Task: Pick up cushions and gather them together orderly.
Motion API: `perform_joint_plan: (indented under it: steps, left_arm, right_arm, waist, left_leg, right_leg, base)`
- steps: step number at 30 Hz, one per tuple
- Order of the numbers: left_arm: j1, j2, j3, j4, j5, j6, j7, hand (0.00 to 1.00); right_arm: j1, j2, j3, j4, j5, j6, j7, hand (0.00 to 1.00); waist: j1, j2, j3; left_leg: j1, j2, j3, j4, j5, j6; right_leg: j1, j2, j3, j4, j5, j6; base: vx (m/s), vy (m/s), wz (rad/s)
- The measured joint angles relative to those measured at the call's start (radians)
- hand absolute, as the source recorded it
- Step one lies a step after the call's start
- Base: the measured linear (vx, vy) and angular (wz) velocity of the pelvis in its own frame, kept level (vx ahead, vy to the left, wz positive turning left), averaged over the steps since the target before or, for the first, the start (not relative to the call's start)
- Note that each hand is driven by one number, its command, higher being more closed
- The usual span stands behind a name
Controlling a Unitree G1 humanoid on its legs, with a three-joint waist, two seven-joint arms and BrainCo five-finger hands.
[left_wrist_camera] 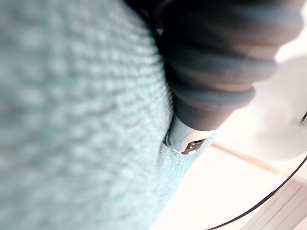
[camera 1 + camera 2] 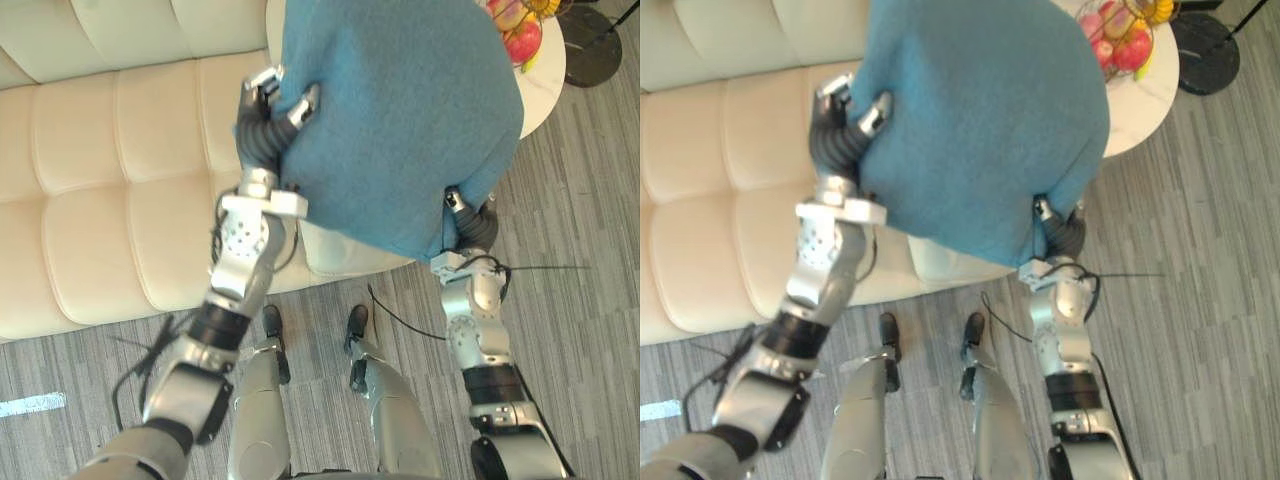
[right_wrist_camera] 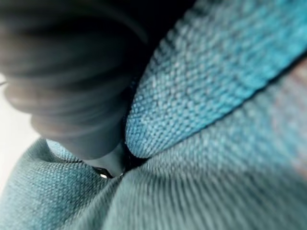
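Teal woven-fabric square cushion (image 2: pixel 400 120) hangs lifted clear of the cream tufted leather sofa (image 2: pixel 90 200), carried between both hands. Left hand (image 2: pixel 270 115) pinches its side edge. Right hand (image 2: pixel 470 222) sits under the lower corner, probably gripping, though I cannot tell. With 1 cushion up, gathering and ordering remain.

Both arms, left arm (image 2: pixel 232 275) and right arm (image 2: pixel 478 335), are silver-grey metal with black bands at the joints. Dark ribbed covers sheathe the left hand (image 2: pixel 258 125) and right hand (image 2: pixel 475 226) – dark fingers, silver tips.
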Motion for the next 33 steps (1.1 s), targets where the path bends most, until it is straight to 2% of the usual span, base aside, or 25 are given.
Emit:
perform_joint_plan:
  steps: [2, 5, 8, 12, 16, 18, 19, 21, 22, 24, 26, 27, 28, 29, 30, 31, 32, 33]
  left_arm:
    - [0.101, -0.030, -0.001, -0.036, -0.002, -0.012, 0.000, 1.00]
    - [0.253, -0.045, -0.013, -0.068, -0.025, -0.017, -0.002, 1.00]
    - [0.377, -0.046, -0.036, -0.069, -0.041, -0.016, -0.023, 1.00]
    - [0.491, -0.046, -0.040, -0.075, -0.049, -0.009, -0.045, 1.00]
    - [0.566, -0.045, -0.055, -0.075, -0.063, 0.000, -0.063, 1.00]
    - [0.573, -0.043, -0.061, -0.070, -0.073, 0.007, -0.063, 1.00]
    - [0.580, -0.042, -0.064, -0.061, -0.079, 0.009, -0.063, 1.00]
    - [0.597, -0.039, -0.071, -0.061, -0.078, 0.008, -0.064, 1.00]
    - [0.601, -0.039, -0.071, -0.061, -0.078, 0.007, -0.065, 1.00]
    - [0.613, -0.034, -0.072, -0.067, -0.078, 0.006, -0.067, 1.00]
    - [0.618, -0.035, -0.087, -0.069, -0.079, 0.008, -0.067, 1.00]
    - [0.634, -0.034, -0.090, -0.084, -0.081, 0.010, -0.067, 1.00]
    - [0.647, -0.034, -0.092, -0.099, -0.082, 0.011, -0.067, 1.00]
    - [0.650, -0.035, -0.106, -0.116, -0.083, 0.012, -0.067, 1.00]
    - [0.649, -0.036, -0.115, -0.130, -0.088, 0.009, -0.068, 1.00]
    - [0.649, -0.040, -0.121, -0.133, -0.096, 0.006, -0.072, 1.00]
    - [0.649, -0.041, -0.124, -0.135, -0.101, 0.006, -0.076, 1.00]
    - [0.651, -0.044, -0.129, -0.138, -0.110, 0.006, -0.085, 1.00]
  right_arm:
    - [0.065, 0.017, 0.001, -0.060, -0.005, -0.001, 0.000, 1.00]
    - [0.157, 0.032, 0.011, -0.103, -0.066, -0.004, 0.006, 1.00]
    - [0.238, 0.037, 0.028, -0.104, -0.114, -0.005, 0.013, 1.00]
    - [0.324, 0.041, 0.050, -0.103, -0.168, -0.005, 0.029, 1.00]
    - [0.365, 0.038, 0.049, -0.102, -0.211, -0.004, 0.041, 1.00]
    - [0.376, 0.036, 0.047, -0.102, -0.236, -0.003, 0.040, 1.00]
    - [0.386, 0.034, 0.047, -0.102, -0.239, -0.003, 0.040, 1.00]
    - [0.399, 0.029, 0.048, -0.102, -0.255, -0.003, 0.040, 1.00]
    - [0.399, 0.028, 0.048, -0.102, -0.258, -0.003, 0.040, 1.00]
    - [0.401, 0.026, 0.051, -0.110, -0.273, -0.003, 0.040, 1.00]
    - [0.419, 0.010, 0.050, -0.149, -0.274, -0.003, 0.036, 1.00]
    - [0.429, 0.011, 0.051, -0.168, -0.274, 0.001, 0.033, 1.00]
    - [0.435, 0.012, 0.051, -0.181, -0.274, 0.003, 0.031, 1.00]
    - [0.454, 0.012, 0.048, -0.219, -0.274, 0.004, 0.021, 1.00]
    - [0.458, 0.011, 0.045, -0.243, -0.274, 0.002, 0.008, 1.00]
    - [0.458, 0.010, 0.041, -0.264, -0.274, 0.002, 0.001, 1.00]
    - [0.460, 0.010, 0.040, -0.278, -0.273, 0.003, -0.001, 1.00]
    - [0.473, 0.010, 0.038, -0.302, -0.273, 0.002, -0.004, 1.00]
  waist:
    - [0.000, 0.013, -0.022]
    - [0.004, 0.034, -0.093]
    - [0.006, 0.041, -0.163]
    - [0.005, 0.043, -0.209]
    - [0.001, 0.045, -0.225]
    - [-0.001, 0.047, -0.226]
    - [-0.009, 0.047, -0.234]
    - [-0.014, 0.038, -0.254]
    - [-0.013, 0.037, -0.255]
    - [0.011, 0.041, -0.276]
    - [0.018, 0.084, -0.292]
    - [0.020, 0.095, -0.298]
    - [0.019, 0.102, -0.300]
    - [0.010, 0.109, -0.304]
    - [0.004, 0.092, -0.294]
    - [0.010, 0.097, -0.298]
    - [0.011, 0.100, -0.300]
    - [0.010, 0.115, -0.310]
  left_leg:
    - [0.031, -0.007, 0.000, -0.001, -0.013, 0.000]
    - [0.079, -0.015, 0.005, -0.011, -0.032, -0.002]
    - [0.141, -0.031, 0.007, -0.050, -0.034, -0.002]
    - [0.225, -0.050, 0.003, -0.096, -0.034, -0.001]
    - [0.284, -0.072, -0.032, -0.123, -0.031, 0.003]
    - [0.310, -0.086, -0.070, -0.151, -0.016, 0.015]
    - [0.325, -0.099, -0.106, -0.171, -0.008, 0.017]
    - [0.326, -0.128, -0.180, -0.200, 0.018, 0.020]
    - [0.324, -0.134, -0.197, -0.201, 0.022, 0.018]
    - [0.277, -0.150, -0.278, -0.203, 0.056, -0.011]
    - [0.225, -0.148, -0.360, -0.204, 0.098, -0.033]
    - [0.221, -0.137, -0.371, -0.231, 0.111, -0.025]
    - [0.209, -0.118, -0.337, -0.247, 0.099, -0.006]
    - [0.202, -0.076, -0.212, -0.249, 0.060, 0.051]
    - [0.189, -0.026, -0.026, -0.190, 0.029, 0.069]
    - [0.166, 0.021, 0.135, -0.098, 0.002, 0.087]
    - [0.169, 0.046, 0.219, -0.042, -0.012, 0.111]
    - [0.174, 0.077, 0.317, 0.006, -0.030, 0.141]
  right_leg:
    - [0.025, -0.009, -0.001, 0.016, -0.021, 0.004]
    - [0.067, -0.016, 0.001, 0.016, -0.040, 0.013]
    - [0.116, -0.026, 0.004, 0.004, -0.055, 0.024]
    - [0.195, -0.033, 0.002, -0.031, -0.059, 0.029]
    - [0.258, -0.040, 0.011, -0.021, -0.068, 0.042]
    - [0.264, -0.035, 0.120, 0.029, -0.079, 0.057]
    - [0.268, -0.032, 0.211, 0.072, -0.102, 0.076]
    - [0.284, -0.031, 0.339, 0.115, -0.160, 0.089]
    - [0.292, -0.033, 0.343, 0.112, -0.170, 0.088]
    - [0.306, -0.041, 0.295, 0.086, -0.225, 0.082]
    - [0.302, -0.027, 0.195, 0.083, -0.231, 0.066]
    - [0.303, -0.029, 0.144, 0.099, -0.239, 0.055]
    - [0.311, -0.030, 0.103, 0.104, -0.242, 0.049]
    - [0.330, -0.034, 0.039, 0.103, -0.242, 0.048]
    - [0.340, -0.065, -0.002, 0.104, -0.244, 0.043]
    - [0.348, -0.082, -0.036, 0.103, -0.244, 0.043]
    - [0.356, -0.090, -0.058, 0.103, -0.246, 0.045]
    - [0.365, -0.096, -0.088, 0.108, -0.247, 0.048]
  base:
    - [0.05, 0.013, 0.06]
    - [0.09, 0.022, 0.02]
    - [0.12, 0.024, 0.03]
    - [0.11, 0.034, 0.02]
    - [0.06, 0.038, 0.22]
    - [0.00, 0.047, 0.63]
    - [-0.02, 0.010, 0.92]
    - [-0.02, -0.068, 1.17]
    - [-0.02, -0.136, 1.11]
    - [-0.06, -0.194, 1.11]
    - [-0.08, -0.177, 1.33]
    - [-0.12, -0.145, 1.13]
    - [-0.13, -0.177, 1.38]
    - [-0.12, -0.133, 1.44]
    - [-0.10, -0.073, 1.51]
    - [-0.08, -0.016, 1.03]
    - [-0.06, 0.006, 0.81]
    - [-0.03, 0.025, 1.05]
